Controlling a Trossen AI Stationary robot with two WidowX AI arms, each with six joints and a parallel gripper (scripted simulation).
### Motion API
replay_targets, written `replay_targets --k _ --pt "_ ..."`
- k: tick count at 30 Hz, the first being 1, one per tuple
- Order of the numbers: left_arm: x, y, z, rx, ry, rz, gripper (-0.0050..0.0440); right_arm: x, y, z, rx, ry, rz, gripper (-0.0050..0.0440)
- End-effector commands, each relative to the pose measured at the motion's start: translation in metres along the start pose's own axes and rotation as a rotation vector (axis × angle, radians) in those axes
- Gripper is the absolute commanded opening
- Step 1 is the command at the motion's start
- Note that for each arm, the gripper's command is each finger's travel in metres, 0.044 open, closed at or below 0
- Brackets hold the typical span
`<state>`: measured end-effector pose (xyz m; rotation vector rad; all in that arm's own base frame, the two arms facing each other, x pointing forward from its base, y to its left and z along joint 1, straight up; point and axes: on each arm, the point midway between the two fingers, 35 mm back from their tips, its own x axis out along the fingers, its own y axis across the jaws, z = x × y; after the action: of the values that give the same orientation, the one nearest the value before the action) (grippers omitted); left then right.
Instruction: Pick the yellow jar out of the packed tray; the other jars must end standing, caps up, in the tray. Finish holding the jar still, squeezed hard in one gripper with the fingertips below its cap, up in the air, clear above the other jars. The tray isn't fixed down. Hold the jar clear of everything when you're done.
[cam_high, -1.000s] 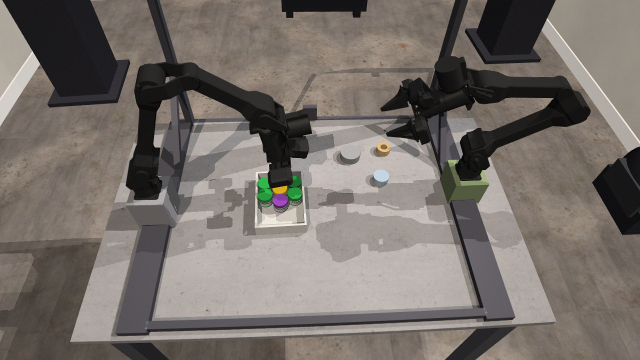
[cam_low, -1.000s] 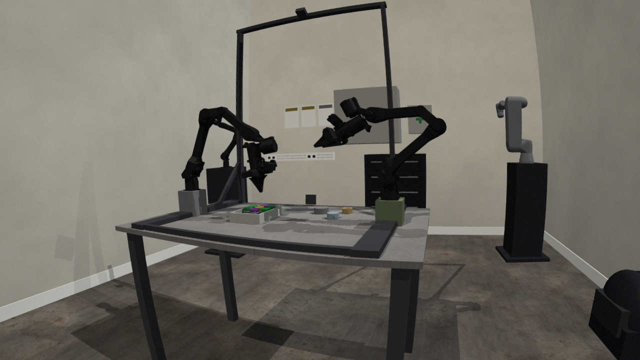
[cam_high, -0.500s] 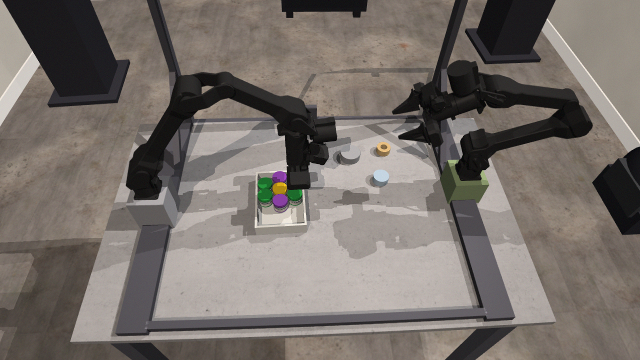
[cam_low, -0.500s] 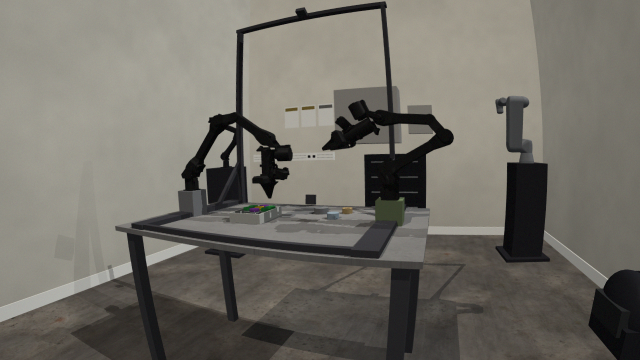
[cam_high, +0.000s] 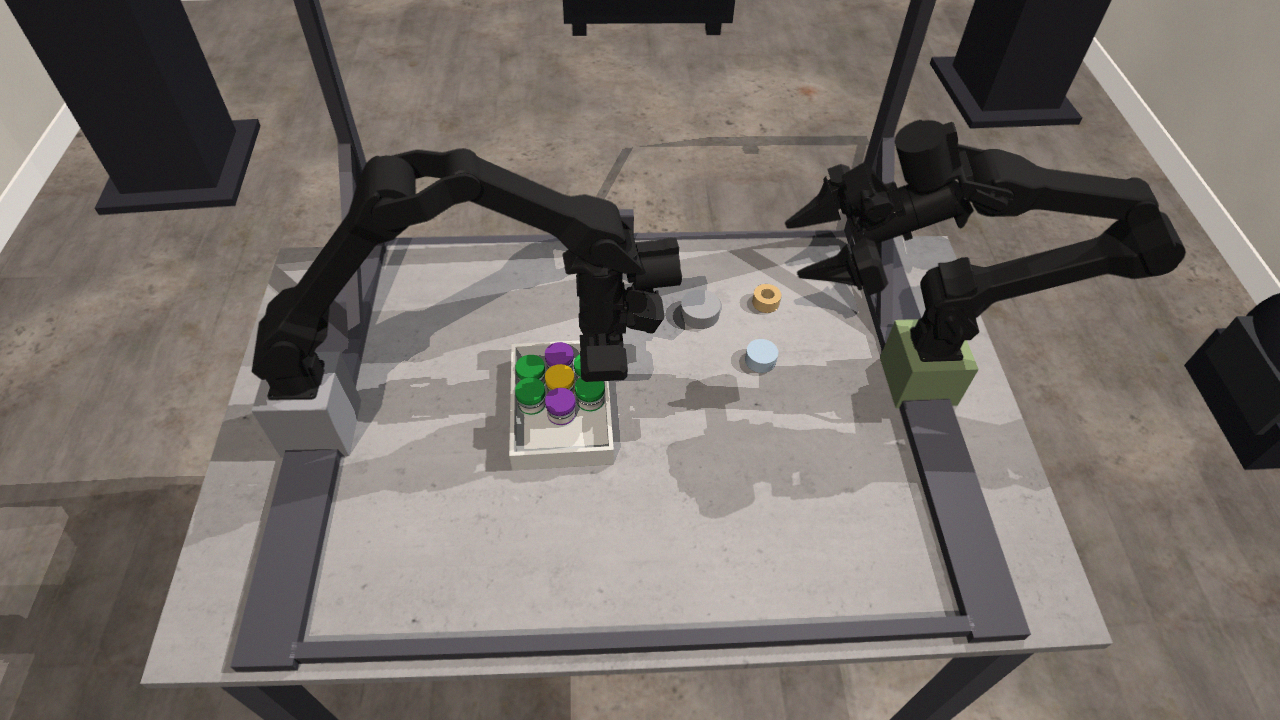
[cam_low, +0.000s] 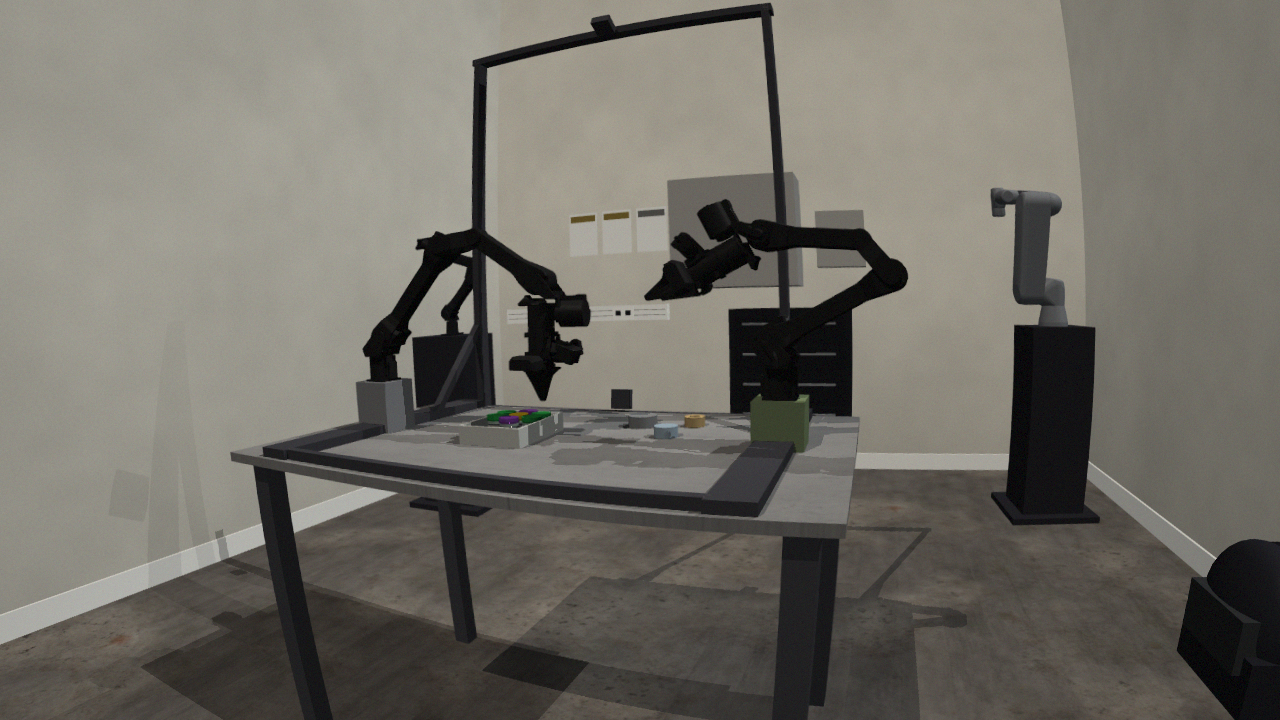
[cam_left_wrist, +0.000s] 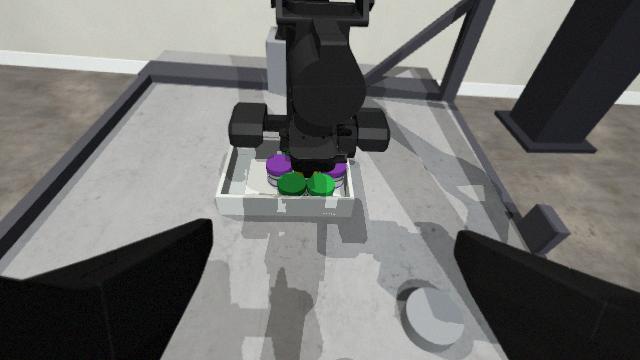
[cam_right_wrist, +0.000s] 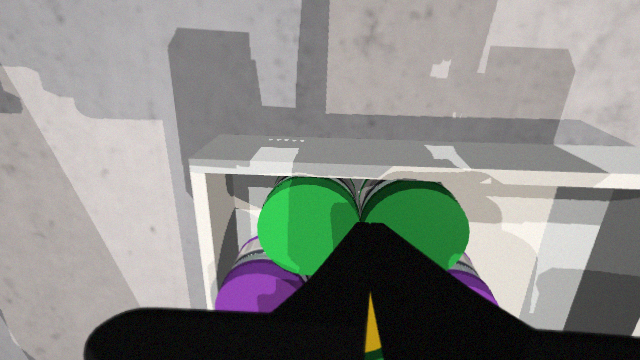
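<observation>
The yellow jar (cam_high: 559, 376) stands in the middle of a packed cluster in the white tray (cam_high: 562, 407), ringed by green-capped jars (cam_high: 529, 390) and purple-capped jars (cam_high: 560, 401), all caps up. My right gripper (cam_high: 601, 365) points straight down, shut and empty. In the right wrist view its tips (cam_right_wrist: 367, 226) sit over the seam between two green caps (cam_right_wrist: 307, 225), and only a sliver of the yellow cap (cam_right_wrist: 372, 336) shows. In the exterior view the tip (cam_low: 542, 394) hangs a little above the jars. My left gripper (cam_high: 816, 241) is open and empty, high near the far right frame post.
A grey disc (cam_high: 700, 310), an orange ring (cam_high: 766, 297) and a light blue disc (cam_high: 760, 354) lie on the table to the right of the tray. A green block (cam_high: 926, 367) carries the left arm. Dark rails edge the table. The near end of the tray holds no jars.
</observation>
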<state>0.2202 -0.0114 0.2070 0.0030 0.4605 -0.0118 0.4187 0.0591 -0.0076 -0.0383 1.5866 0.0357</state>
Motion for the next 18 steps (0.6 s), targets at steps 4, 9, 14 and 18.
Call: replay_targets --k 4,9,14,18 --pt "-0.003 0.001 0.006 -0.004 -0.020 0.005 0.0440 0.009 0.000 0.003 0.002 -0.018 0.000 -0.0050" --pt "-0.003 0.001 0.006 -0.004 -0.020 0.005 0.0440 0.017 0.000 0.004 0.002 -0.018 0.000 -0.0050" --pt "-0.003 0.001 0.006 -0.004 -0.020 0.005 0.0440 0.023 0.000 0.004 0.002 -0.018 0.000 -0.0050" --pt "-0.003 0.001 0.006 -0.004 -0.020 0.005 0.0440 0.029 0.000 0.004 0.002 -0.018 0.000 -0.0050"
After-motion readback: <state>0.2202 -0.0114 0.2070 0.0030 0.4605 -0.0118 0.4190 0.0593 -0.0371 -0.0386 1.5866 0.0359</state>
